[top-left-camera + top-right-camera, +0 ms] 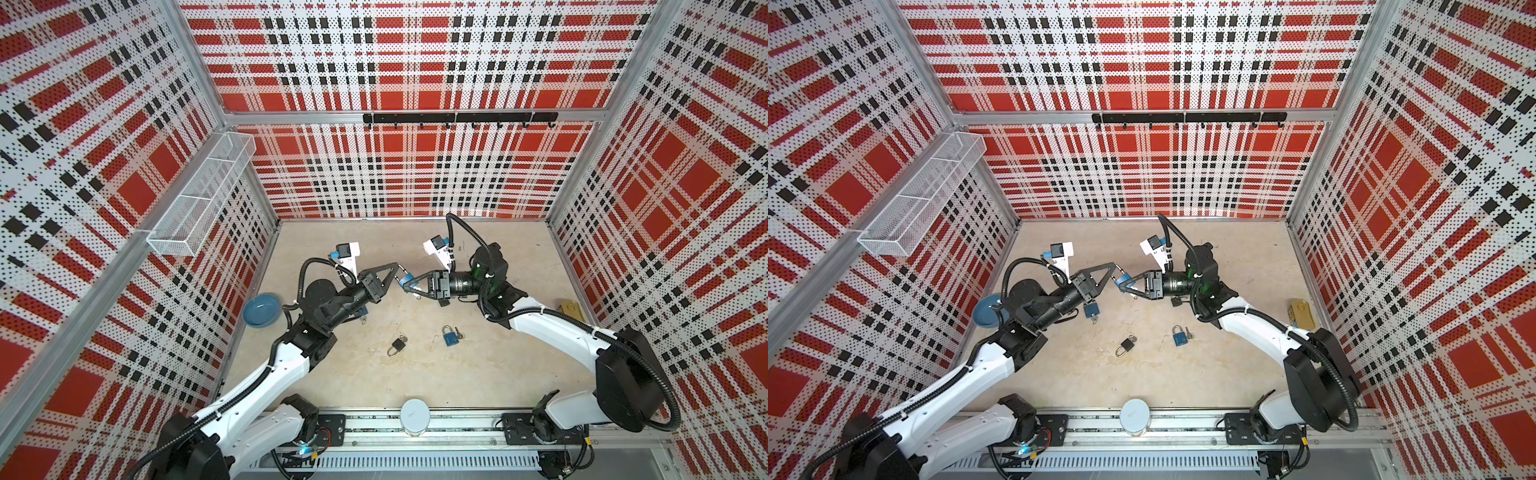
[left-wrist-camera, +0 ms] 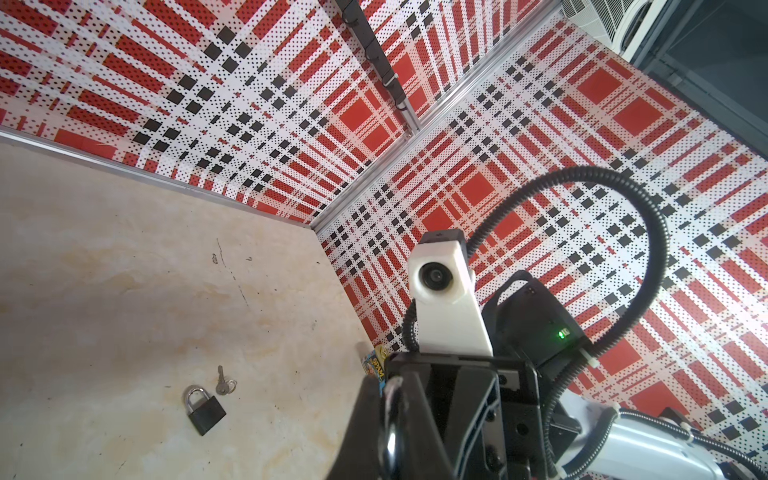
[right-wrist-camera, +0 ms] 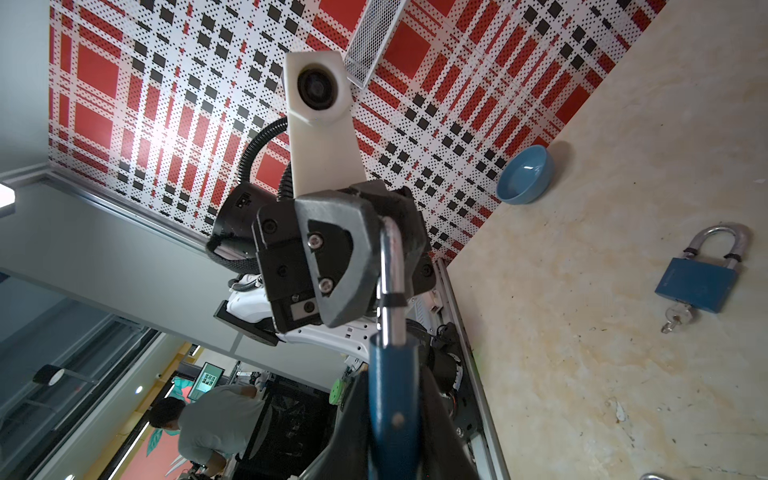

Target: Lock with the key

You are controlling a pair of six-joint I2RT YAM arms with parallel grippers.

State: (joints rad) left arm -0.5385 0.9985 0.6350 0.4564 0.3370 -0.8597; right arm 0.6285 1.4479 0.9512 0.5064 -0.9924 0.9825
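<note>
Left gripper pinches the shackle; right gripper clamps the blue padlock body, both raised near table centre; its key I cannot see. Press straight along the shackle, no twisting. Open room toward 12 o'clock; blue bowl at 9, black padlock and spare blue padlock toward 6, Spam can at 3

Bright, even light; soft shadows; fisheye bending at edges; glare patch on wall in right wrist view

Held padlock: blue-painted body, polished metal shackle. Bowl: glossy blue. Tabletop: matt, marbled stone-look.
</note>
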